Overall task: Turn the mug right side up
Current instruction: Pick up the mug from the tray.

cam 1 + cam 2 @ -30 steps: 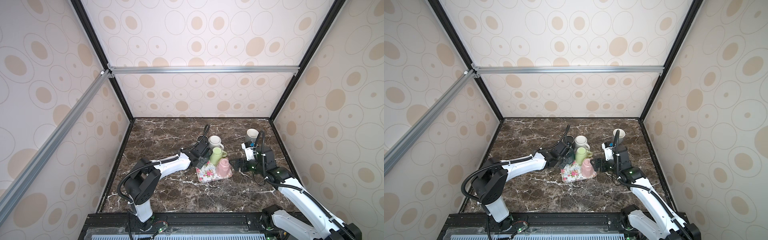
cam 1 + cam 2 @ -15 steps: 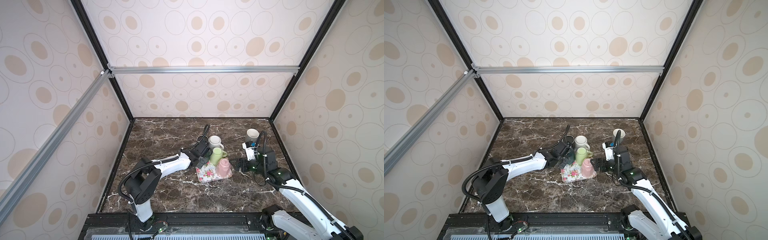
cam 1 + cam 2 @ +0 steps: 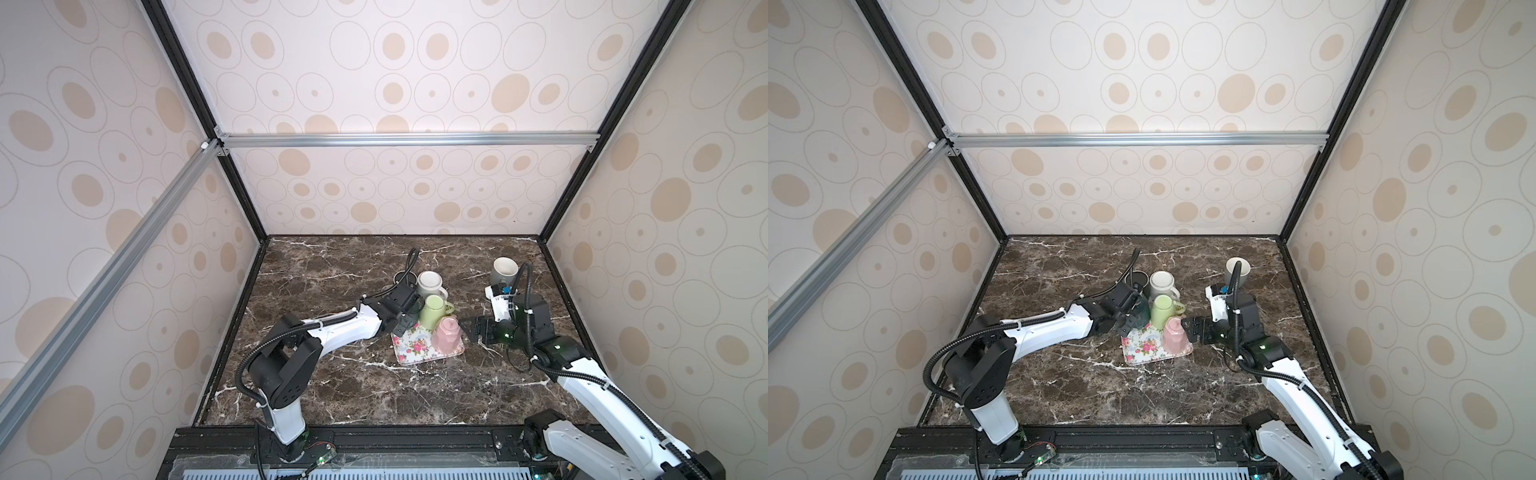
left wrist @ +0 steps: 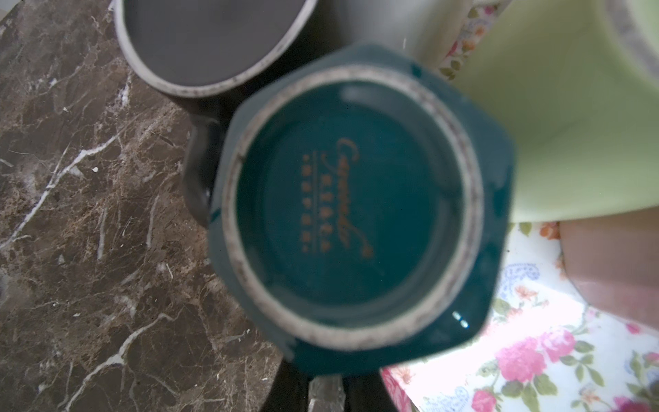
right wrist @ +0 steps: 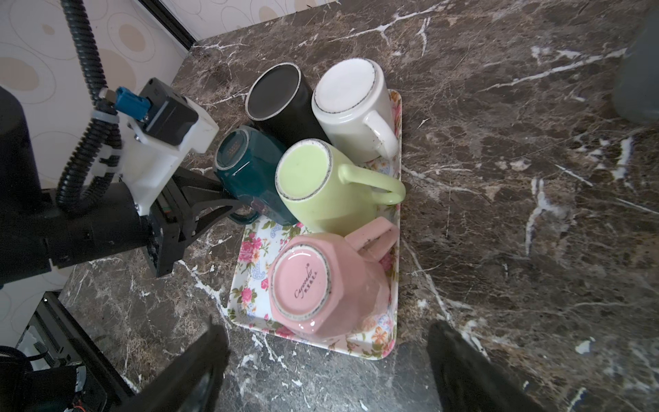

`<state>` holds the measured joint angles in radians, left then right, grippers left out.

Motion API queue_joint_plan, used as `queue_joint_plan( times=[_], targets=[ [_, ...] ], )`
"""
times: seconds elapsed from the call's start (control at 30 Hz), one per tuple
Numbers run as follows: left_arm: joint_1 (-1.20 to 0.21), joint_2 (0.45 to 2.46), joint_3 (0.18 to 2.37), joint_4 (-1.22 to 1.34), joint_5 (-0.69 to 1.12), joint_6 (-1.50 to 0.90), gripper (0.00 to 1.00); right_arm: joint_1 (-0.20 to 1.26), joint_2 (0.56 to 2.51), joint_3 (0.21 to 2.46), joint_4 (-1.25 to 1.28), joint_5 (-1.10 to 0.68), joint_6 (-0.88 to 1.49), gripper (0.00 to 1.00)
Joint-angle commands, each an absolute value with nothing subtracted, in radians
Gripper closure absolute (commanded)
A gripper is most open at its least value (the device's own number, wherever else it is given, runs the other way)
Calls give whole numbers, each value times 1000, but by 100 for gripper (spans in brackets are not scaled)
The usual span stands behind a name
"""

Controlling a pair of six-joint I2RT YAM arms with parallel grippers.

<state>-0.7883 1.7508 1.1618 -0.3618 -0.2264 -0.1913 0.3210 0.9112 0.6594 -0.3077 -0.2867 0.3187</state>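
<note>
Now | left pincer point(image 5: 230, 201) tightened onto teal mug point(image 5: 246, 167) handle | right pincer point(image 5: 326, 331) wide, unchanged

Tray point(image 3: 409, 353) on table point(image 3: 332, 270), three mugs point(image 3: 432, 311) rowed on it, left mug point(image 5: 249, 171) at its left edge, another mug point(image 5: 278, 107) behind, cup point(image 3: 504, 270) right rear.

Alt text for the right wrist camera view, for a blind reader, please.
The left gripper pinches the handle of an upside-down teal mug, clustered with upside-down black, white, green and pink mugs on and beside a floral tray. The right gripper hangs open near the pink one.
</note>
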Motion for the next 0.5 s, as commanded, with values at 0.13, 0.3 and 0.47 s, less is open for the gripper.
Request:
queue_joint_plan(
  times=[0.13,0.3,0.47],
  targets=[
    [-787,1641,1161,-290,-178,-225,100,324,908,637,-280,-305,342,6],
    [-781,1606,1140,-267,-158,-245,100,324,894,631,-277,-297,351,3],
    [-776,1565,1116,-239,-139,-271,100,324,875,619,-279,-260,358,0]
  ],
)
